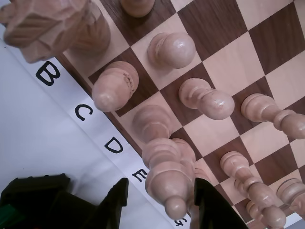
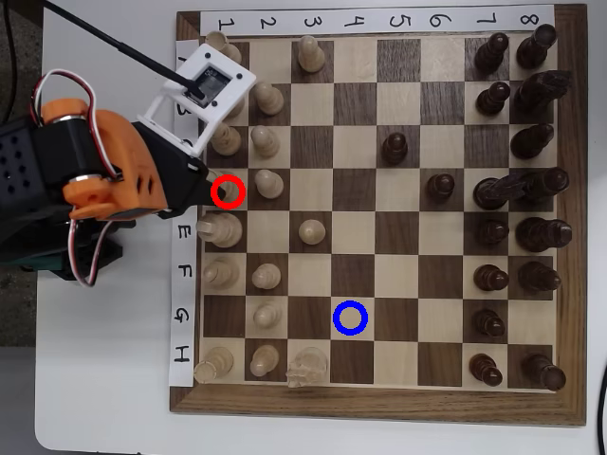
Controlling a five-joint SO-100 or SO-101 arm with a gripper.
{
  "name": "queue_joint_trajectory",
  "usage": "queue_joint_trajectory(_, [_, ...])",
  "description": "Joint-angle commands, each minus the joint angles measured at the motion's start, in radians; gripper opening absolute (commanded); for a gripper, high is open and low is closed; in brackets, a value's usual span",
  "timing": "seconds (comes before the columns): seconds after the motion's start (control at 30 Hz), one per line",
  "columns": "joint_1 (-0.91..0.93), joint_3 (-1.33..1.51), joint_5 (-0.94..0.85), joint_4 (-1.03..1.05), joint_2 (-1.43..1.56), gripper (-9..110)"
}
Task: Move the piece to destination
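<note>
Evidently the grasp is being set up: the black two-finger gripper [image 1: 161,191] is partly open, with nothing clamped, and the tall pale cream wooden chess piece with the rounded top [image 1: 166,177] is straddled between the jaws in the wrist view. A clear gap is seen at one finger, while the other is so close that contact cannot be ruled out. Such a straddle is judged to be chosen so that the piece can be pinched high on its body, clear of the pale cream wooden pawns [image 1: 206,98] crowded just beyond the jaws. In the overhead view the piece is largely covered by the orange and black arm [image 2: 104,171] and a red ring [image 2: 228,191]. The light-wood square marked by a blue ring [image 2: 350,318] is found well away from the jaws and is unoccupied. Everything is carried on a dark and light wooden chessboard [image 2: 375,403], edged by a white paper strip of black letters [image 1: 86,112], laid on a plain white table [image 2: 104,379]. Of the room, little else is shown.
</note>
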Motion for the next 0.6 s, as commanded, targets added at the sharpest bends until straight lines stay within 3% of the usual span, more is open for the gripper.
queue_joint_trajectory(0.0, [-0.003, 0.002, -0.015, -0.008, -0.002, 17])
queue_joint_trajectory(0.57, [-0.018, 0.072, -0.031, -0.048, 0.006, 17])
